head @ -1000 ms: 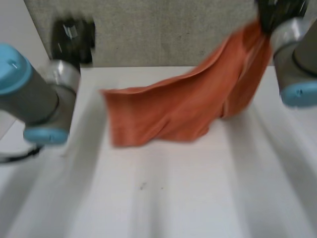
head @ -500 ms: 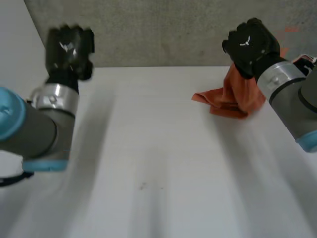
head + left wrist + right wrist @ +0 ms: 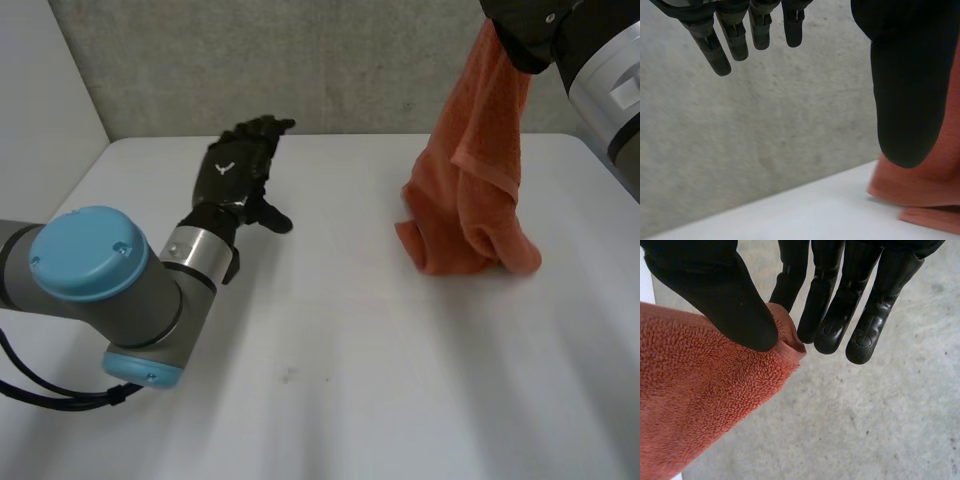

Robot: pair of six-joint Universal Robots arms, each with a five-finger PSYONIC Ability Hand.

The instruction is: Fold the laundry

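So the rust-orange terry towel (image 3: pixel 470 190) is dangling from the right robot hand (image 3: pixel 525 30), which has a bit of the hemmed top edge pinched between thumb and a fingertip. The right wrist view makes that pinch pretty clear. The towel's long axis runs basically straight up and down: top end at that hand, bottom end slumped in a bunched heap on the white surface (image 3: pixel 330 380), over on the robot's right side.

The left robot hand (image 3: pixel 235 175) is loose and empty, fingers out straight, raised above the surface and well apart from the towel. From there the towel lies off toward the robot's right, and the left wrist view catches its lower folds just past the thumb.

My guess is the next bit hinges on that gap. The left one would have to travel sideways across the surface to get a second corner, and with the bottom all crumpled, picking out the correct corner looks like the tricky part.
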